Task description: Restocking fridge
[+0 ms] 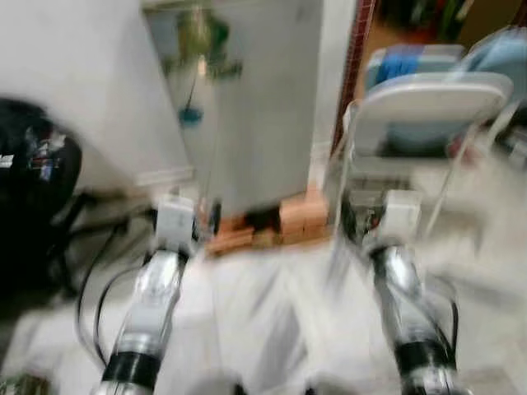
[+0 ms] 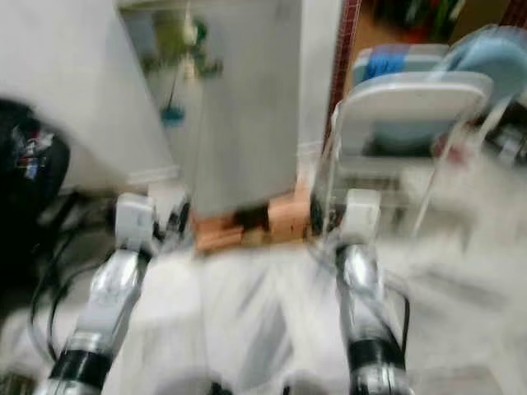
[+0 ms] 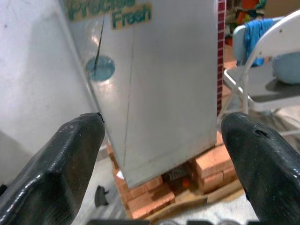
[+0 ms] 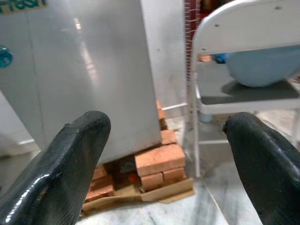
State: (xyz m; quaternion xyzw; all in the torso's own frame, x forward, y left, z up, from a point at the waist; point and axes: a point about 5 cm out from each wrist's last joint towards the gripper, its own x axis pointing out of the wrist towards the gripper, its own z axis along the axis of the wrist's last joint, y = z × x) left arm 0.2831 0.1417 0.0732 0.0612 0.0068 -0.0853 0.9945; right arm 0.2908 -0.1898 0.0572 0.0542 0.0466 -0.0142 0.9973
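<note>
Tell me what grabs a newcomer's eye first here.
The tall silver fridge with green lettering stands dead ahead, propped on stacked red bricks. To its right sits a white folding metal chair holding a pale blue bowl-like thing. Both grippers, left gripper and right gripper, reach forward, jaws open.

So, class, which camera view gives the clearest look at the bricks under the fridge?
The right wrist view: the bricks sit sharp and near, stacked on cardboard under the fridge. The left wrist view shows them clearly too, from farther off. Both eye views blur them into an orange band.

Blurred head views look down at the fridge; both wrist views face its brick base.
</note>
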